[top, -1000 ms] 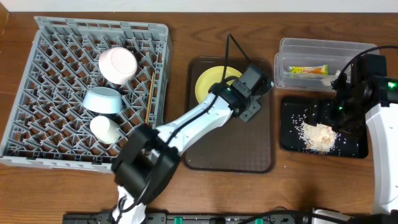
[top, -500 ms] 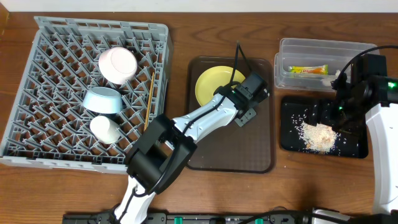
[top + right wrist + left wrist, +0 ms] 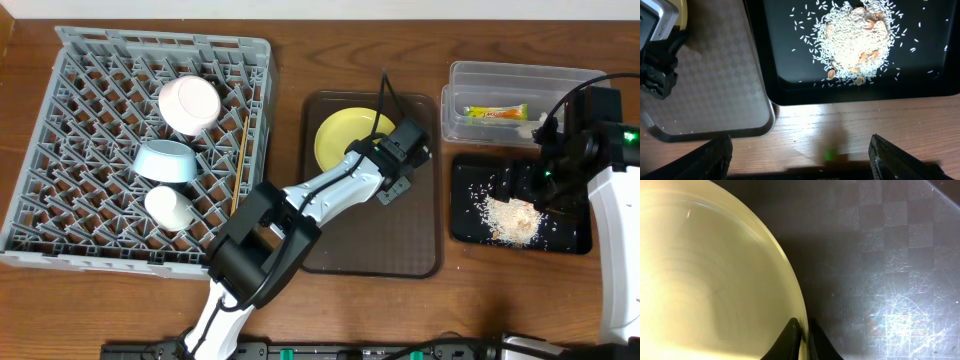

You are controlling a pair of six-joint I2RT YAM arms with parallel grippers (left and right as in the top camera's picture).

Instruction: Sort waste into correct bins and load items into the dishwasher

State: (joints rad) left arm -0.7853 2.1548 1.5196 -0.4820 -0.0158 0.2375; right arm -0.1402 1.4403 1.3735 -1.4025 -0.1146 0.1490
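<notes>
We saw the left gripper (image 3: 803, 326) move to the right edge of the yellow plate (image 3: 715, 270) and close on its rim.

left arm (image 3: 325, 188): smooth white shells, with black blocks at the joints behind the claw.
left claw (image 3: 801, 339): two thin black fingers (image 3: 790, 336) tapering to points.
cable (image 3: 384, 90): thin and black, just behind the left claw.
right arm (image 3: 612, 215): white shell far behind the claw, black housing nearer it.
light (image 3: 629, 137): small green dot on that housing, perhaps a status lamp.
right claw (image 3: 800, 150): two dark, blunt, matt fingertips (image 3: 707, 159).
</notes>
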